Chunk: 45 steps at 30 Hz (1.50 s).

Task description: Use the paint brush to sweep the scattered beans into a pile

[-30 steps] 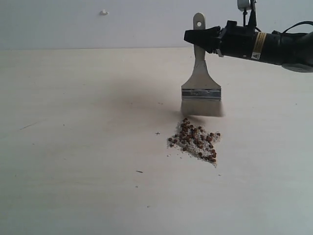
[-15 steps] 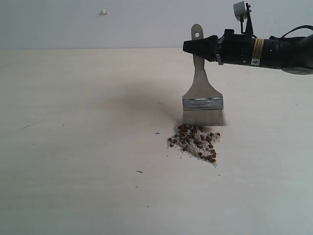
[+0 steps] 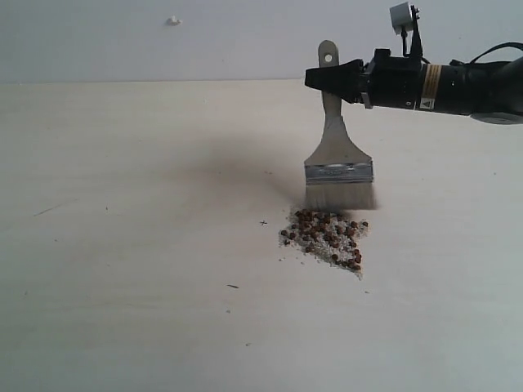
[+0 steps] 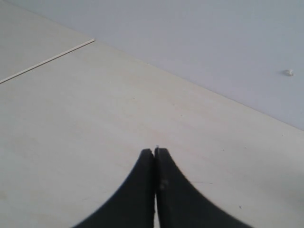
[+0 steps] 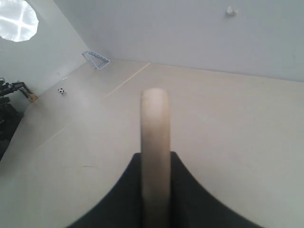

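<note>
Directly behind the pile (image 3: 325, 238) of beans (image 3: 314, 219) on the surface (image 3: 122, 204), the paint brush (image 3: 338, 159) stands upright, bristle tips at the pile's far edge. The right claw (image 3: 325, 79) is clamped around its wooden handle above the pile. The left claw (image 4: 155, 153) is pressed together, empty.

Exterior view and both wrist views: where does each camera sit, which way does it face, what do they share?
Exterior view: off the arms, facing across the table to the wall; shows the right hand gripping the paint brush, bristles down by the pile.
Left wrist view: on the left arm, looking past the shut left hand over the table to the wall.
Right wrist view: on the right arm, looking past its hand along the clamped brush handle.
Shared: all three catch the wall's white nub.
</note>
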Tool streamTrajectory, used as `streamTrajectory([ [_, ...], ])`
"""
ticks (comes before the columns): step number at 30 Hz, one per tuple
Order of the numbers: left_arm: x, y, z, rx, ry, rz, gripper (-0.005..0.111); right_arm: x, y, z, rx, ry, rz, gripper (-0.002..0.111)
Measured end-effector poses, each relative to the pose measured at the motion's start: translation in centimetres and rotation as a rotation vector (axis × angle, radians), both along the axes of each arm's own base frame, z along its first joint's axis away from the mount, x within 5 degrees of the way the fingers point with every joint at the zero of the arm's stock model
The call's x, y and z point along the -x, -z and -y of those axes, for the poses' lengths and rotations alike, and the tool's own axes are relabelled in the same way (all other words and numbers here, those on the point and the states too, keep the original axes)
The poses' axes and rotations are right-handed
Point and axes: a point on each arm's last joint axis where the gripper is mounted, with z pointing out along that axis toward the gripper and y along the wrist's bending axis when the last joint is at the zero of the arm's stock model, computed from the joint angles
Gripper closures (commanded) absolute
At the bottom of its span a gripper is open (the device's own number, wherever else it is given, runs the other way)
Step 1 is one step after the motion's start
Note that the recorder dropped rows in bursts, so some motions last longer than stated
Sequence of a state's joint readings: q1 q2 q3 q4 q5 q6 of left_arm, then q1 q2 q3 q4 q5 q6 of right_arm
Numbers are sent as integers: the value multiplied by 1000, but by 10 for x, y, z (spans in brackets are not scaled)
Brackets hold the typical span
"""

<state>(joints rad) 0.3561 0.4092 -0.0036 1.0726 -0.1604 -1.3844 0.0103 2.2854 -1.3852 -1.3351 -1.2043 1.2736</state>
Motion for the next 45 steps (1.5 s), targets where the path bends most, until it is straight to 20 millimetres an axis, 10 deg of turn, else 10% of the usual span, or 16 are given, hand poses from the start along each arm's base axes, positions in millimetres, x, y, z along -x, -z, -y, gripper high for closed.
streamTrajectory([
  [45,0,0,0,0,0,0,107,-1,-33,8,115,58,50,108],
])
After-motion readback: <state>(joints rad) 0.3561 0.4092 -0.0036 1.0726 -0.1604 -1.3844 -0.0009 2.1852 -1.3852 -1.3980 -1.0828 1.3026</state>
